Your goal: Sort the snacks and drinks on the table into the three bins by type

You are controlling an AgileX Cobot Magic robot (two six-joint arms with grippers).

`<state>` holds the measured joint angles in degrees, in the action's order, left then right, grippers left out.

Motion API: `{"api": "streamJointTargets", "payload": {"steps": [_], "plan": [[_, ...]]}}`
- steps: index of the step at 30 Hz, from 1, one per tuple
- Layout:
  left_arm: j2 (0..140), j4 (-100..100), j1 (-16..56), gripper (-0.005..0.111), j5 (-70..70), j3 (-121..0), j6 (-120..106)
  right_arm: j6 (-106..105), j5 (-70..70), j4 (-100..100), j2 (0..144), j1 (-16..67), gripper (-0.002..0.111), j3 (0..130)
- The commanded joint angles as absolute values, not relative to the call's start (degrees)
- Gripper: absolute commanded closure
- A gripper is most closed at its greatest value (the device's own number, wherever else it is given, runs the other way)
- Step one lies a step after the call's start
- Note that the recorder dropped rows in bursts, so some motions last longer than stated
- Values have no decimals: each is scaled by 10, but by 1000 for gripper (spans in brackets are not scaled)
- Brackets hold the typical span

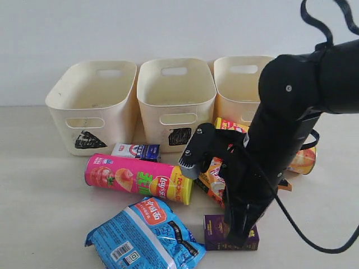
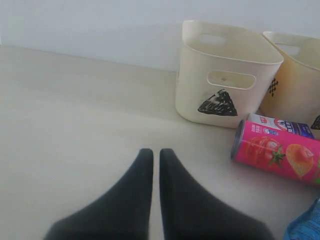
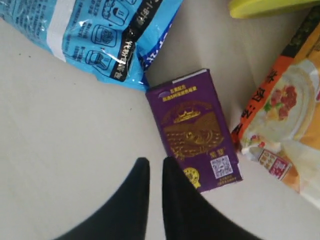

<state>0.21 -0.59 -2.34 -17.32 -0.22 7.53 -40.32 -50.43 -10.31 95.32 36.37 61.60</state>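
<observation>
- We count three cream bins in a row at the far side of the table (image 1: 39, 213). The triangle bin (image 1: 67, 112) is on the left and the square bin (image 1: 157, 106) in the middle. A third bin (image 1: 238, 84) stands on the right, its mark hidden by the right arm.
- We count six goods, all lying on the table in front of the bins.
- Two tubes: the pink tube (image 1: 134, 179) lies on its side before the triangle and square bins. The yellow tube (image 1: 304, 161) lies to the right, mostly behind the arm.
- Two bags: the blue bag (image 1: 146, 238) is at the near edge. The orange bag (image 1: 216, 174) lies just right of the pink tube's yellow cap.
- One purple box (image 1: 216, 230) lies flat, just right of the blue bag.
- One carton (image 1: 137, 151) lies between the triangle bin and the pink tube.
- Two tools: the left tool (image 2: 156, 151) has its fingers together on nothing and hangs over bare table, apart from the triangle bin.
- The right tool (image 3: 154, 161) also has its fingers nearly together and grips nothing. Its tips point down at the right part of the purple box, and we cannot tell whether they touch it.
</observation>
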Motion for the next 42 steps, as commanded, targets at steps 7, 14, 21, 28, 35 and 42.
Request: {"api": "streamJointTargets", "payload": {"steps": [7, 14, 21, 28, 35, 42], "plan": [[0, -10, -21, 102, -170, 0, 75, -427, -441, -95, 1005, 365, 30, 622], [0, -10, -21, 102, -170, 0, 75, -427, -401, -67, 1062, 365, 30, 622], [0, -10, -21, 102, -170, 0, 75, -428, -392, -54, 1087, 365, 31, 622], [0, -10, -21, 102, -170, 0, 75, -427, -391, -54, 1086, 365, 76, 622], [0, -10, -21, 102, -170, 0, 75, -423, -453, -54, 1074, 365, 108, 646], [0, -10, -21, 102, -170, 0, 75, -423, -482, -52, 983, 365, 108, 693]]}}
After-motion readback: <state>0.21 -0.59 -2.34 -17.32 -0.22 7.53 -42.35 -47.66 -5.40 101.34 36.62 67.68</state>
